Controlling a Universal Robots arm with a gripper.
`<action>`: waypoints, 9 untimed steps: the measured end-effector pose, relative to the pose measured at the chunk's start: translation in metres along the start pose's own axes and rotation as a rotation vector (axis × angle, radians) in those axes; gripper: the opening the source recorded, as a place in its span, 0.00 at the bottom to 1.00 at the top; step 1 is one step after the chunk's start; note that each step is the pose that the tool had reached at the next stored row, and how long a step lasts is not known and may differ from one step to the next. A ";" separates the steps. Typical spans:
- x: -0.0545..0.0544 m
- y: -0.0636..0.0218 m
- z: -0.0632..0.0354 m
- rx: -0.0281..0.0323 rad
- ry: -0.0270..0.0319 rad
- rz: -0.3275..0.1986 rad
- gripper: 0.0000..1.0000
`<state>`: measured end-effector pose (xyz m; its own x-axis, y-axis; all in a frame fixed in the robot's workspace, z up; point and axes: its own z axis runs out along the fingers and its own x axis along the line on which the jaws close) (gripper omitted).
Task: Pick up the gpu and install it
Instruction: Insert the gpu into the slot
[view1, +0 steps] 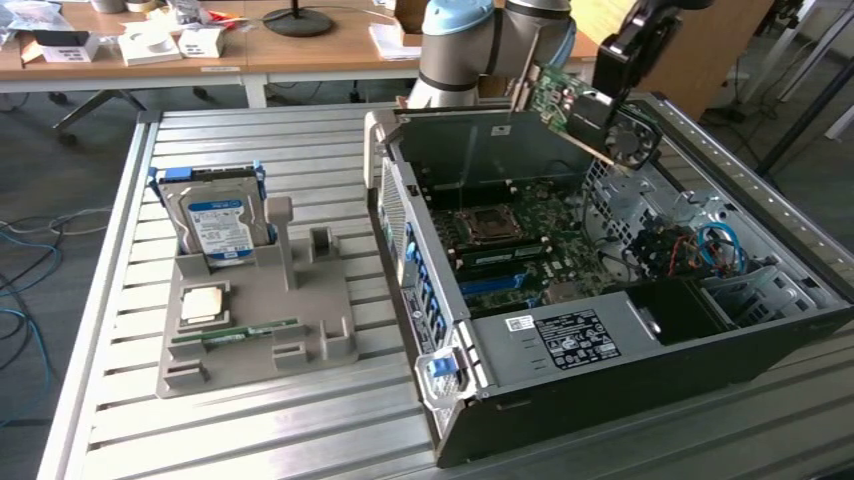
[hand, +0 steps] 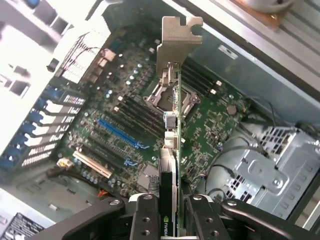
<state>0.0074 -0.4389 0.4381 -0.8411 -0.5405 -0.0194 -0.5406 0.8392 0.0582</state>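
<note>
My gripper (view1: 614, 92) hangs above the far end of the open computer case (view1: 747, 345) in the exterior view, shut on the gpu (view1: 567, 110). The gpu is a green card with a black fan, tilted over the case's rear wall and clear of the motherboard (view1: 527, 250). In the wrist view the gpu (hand: 171, 150) runs edge-on between my two fingers (hand: 145, 217), its silver bracket (hand: 176, 37) at the far tip. It hovers above the motherboard (hand: 210, 135), with the long blue slot (hand: 120, 132) off to one side of it.
A grey fixture tray (view1: 320, 335) sits on the exterior view's left, holding a hard drive (view1: 216, 225), a processor chip (view1: 203, 303) and a green memory stick (view1: 247, 331). Blue cables (view1: 714, 245) and a drive cage (view1: 767, 290) crowd the case's right side.
</note>
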 end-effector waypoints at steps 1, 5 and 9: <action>0.000 0.0000 0.0000 -0.0002 0.0010 -0.017 0.26; 0.000 0.0000 0.0000 -0.0013 0.0051 -0.083 0.26; 0.000 0.0000 0.0000 -0.0024 0.0091 -0.149 0.26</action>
<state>0.0073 -0.4389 0.4381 -0.7511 -0.6599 -0.0190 -0.6597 0.7493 0.0577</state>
